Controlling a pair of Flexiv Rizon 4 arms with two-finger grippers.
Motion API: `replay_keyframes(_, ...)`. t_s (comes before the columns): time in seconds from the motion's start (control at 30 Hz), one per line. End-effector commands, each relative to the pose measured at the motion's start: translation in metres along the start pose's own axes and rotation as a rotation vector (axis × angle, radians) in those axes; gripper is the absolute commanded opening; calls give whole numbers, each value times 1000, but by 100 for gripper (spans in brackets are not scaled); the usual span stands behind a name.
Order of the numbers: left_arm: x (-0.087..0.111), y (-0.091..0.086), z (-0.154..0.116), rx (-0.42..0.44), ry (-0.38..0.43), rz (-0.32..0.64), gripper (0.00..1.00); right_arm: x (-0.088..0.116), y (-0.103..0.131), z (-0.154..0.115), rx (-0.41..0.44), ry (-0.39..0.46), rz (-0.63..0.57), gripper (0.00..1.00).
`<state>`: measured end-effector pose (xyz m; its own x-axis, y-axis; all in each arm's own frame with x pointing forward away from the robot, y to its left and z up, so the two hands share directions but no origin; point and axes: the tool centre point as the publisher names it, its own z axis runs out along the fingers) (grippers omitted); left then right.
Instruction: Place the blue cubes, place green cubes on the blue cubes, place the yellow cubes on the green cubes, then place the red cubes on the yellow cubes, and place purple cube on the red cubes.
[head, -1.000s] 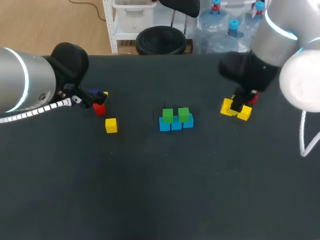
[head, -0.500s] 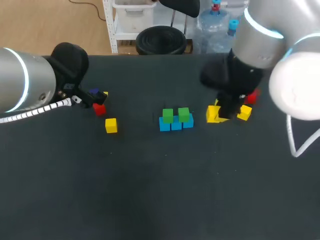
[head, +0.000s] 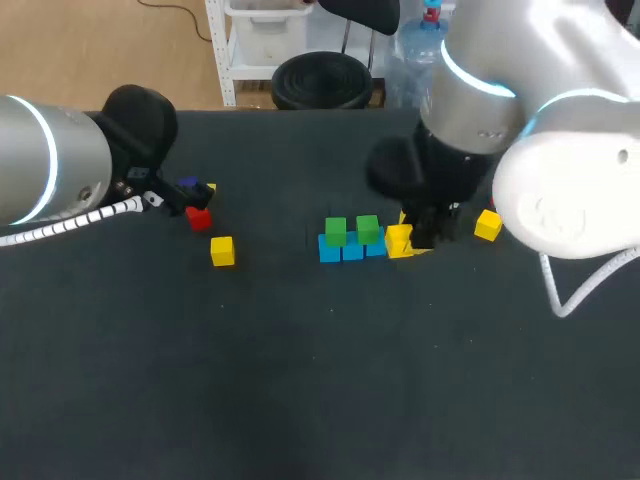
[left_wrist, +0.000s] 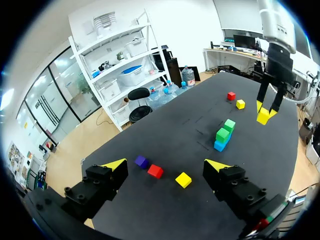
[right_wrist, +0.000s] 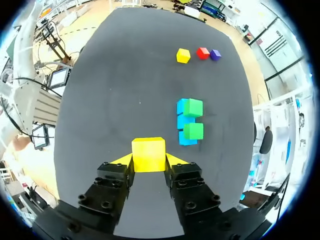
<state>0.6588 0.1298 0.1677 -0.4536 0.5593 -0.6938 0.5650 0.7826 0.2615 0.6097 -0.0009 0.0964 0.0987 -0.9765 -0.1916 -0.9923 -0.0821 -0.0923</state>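
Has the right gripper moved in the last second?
Yes. The right gripper, shut on a yellow cube, has moved left toward the row of blue cubes and is now just beside it.

Pretty bright, soft, even light all round. The dark matte table (head: 300, 400) soaks it up, so the loose yellow cube (head: 222, 250) barely throws a shadow. Slight shine on the right arm (head: 565, 195) shell.

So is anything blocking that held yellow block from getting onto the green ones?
Nothing visible does. The right gripper holds the yellow cube beside the stack, and both green cubes sit on the blue cubes with nothing on top of them.
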Motion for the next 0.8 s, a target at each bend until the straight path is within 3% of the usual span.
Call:
replay_keyframes(0.03,1,-1,1,-3,-3,-2,100,7,3,-6,32,-23,59,0)
replay_keyframes(0.23,1,-1,1,-3,-3,-2,100,34,3,-14,31,-54,251,0)
replay_keyframes(0.8,1,-1,1,-3,-3,-2,100,34,3,-14,31,-54,251,0)
